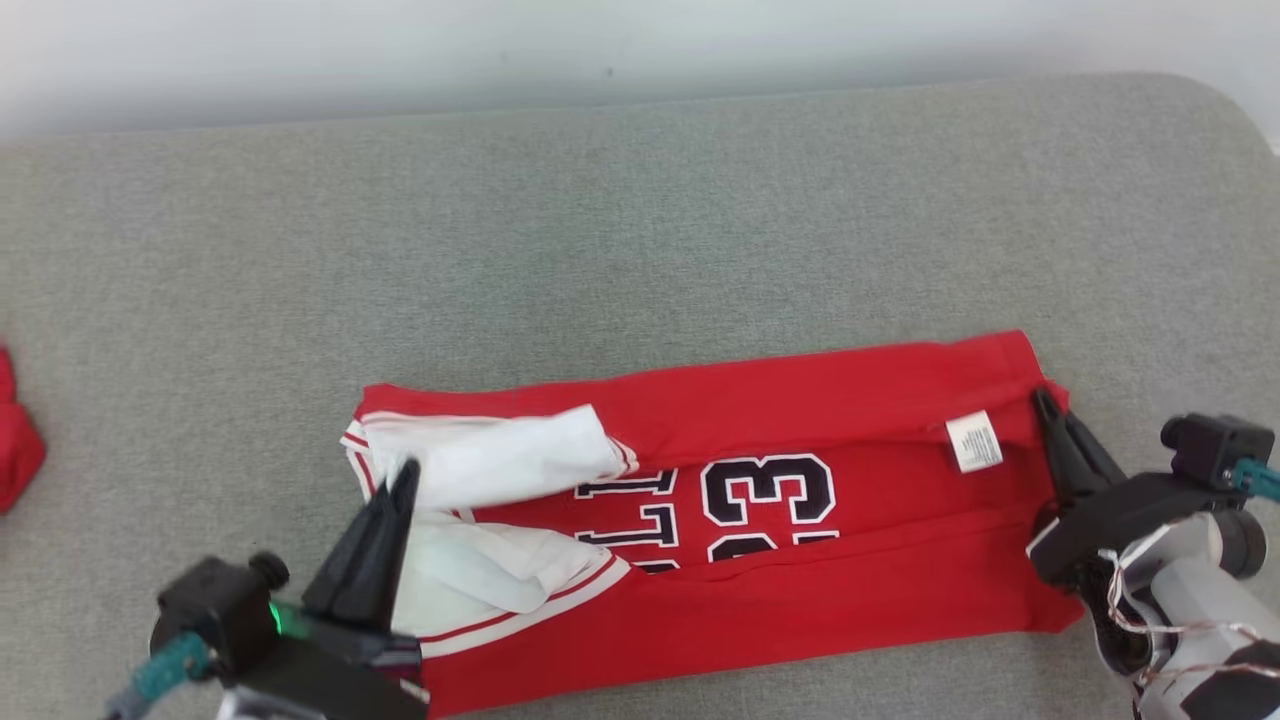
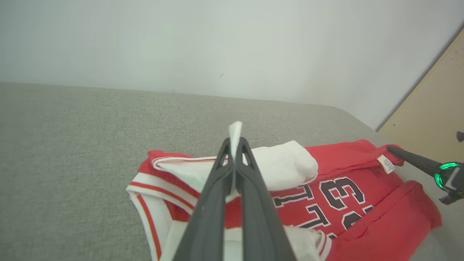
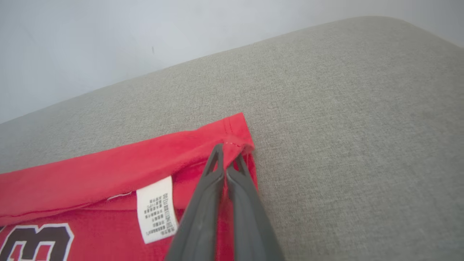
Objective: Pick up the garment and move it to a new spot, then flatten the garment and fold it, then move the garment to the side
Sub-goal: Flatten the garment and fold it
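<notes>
The garment (image 1: 800, 590) is a red jersey with white sleeves and black numbers, lying lengthwise across the grey surface with both long edges folded inward. My left gripper (image 1: 405, 478) is shut on the garment's white sleeve cloth at its left end; in the left wrist view a sliver of white fabric sticks up between the closed fingers (image 2: 235, 145). My right gripper (image 1: 1045, 400) is shut on the garment's red hem at the right end, beside the white care label (image 1: 974, 441). The right wrist view shows the red hem (image 3: 235, 145) pinched at the fingertips.
The grey padded surface (image 1: 640, 230) stretches wide behind the garment, ending at a pale wall. Another red cloth (image 1: 15, 440) lies at the far left edge. A tan panel (image 2: 435, 101) shows past the surface's rounded right corner.
</notes>
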Controlling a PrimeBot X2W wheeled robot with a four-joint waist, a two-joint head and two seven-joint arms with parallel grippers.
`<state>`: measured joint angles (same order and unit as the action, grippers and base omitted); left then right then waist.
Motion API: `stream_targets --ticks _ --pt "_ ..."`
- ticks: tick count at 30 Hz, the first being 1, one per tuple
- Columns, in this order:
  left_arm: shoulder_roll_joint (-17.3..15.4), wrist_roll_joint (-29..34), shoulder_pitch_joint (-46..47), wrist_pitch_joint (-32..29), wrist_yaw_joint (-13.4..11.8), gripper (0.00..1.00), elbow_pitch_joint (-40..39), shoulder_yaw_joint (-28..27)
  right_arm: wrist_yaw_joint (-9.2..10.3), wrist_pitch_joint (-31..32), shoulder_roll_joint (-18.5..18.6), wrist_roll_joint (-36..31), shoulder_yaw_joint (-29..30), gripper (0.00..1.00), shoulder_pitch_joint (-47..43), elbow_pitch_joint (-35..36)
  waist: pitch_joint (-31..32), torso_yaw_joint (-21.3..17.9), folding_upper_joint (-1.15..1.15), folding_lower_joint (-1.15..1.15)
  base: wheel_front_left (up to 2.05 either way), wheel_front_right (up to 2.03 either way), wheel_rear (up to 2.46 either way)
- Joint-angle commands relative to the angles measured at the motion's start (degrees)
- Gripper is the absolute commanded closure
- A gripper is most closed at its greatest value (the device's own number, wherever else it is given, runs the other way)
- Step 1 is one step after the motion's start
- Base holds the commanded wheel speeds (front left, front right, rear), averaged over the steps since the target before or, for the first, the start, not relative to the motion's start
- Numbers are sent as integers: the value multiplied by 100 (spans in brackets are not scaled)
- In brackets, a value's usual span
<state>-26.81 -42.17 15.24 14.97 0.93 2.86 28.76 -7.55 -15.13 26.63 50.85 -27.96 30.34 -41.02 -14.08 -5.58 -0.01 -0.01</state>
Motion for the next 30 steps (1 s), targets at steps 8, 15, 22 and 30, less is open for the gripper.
stream_targets --ticks 8,15,22,30 --pt "340 281 -522 23 142 100 563 -83 10 -7 57 -33 -56 100 -359 1 152 112 1 1 0 0 0" --pt "658 750 -526 20 158 60 1312 -325 10 -6 -70 -44 -187 74 -465 -240 359 99 1 1 0 0 0" --pt "968 1072 -703 20 310 0 1541 -739 10 -6 -40 36 -117 0 -654 -284 635 129 1 1 0 0 0" --pt "1274 2083 -1259 20 149 0 796 -1595 10 -7 -30 -175 243 0 -926 -133 914 205 1 1 0 0 0"
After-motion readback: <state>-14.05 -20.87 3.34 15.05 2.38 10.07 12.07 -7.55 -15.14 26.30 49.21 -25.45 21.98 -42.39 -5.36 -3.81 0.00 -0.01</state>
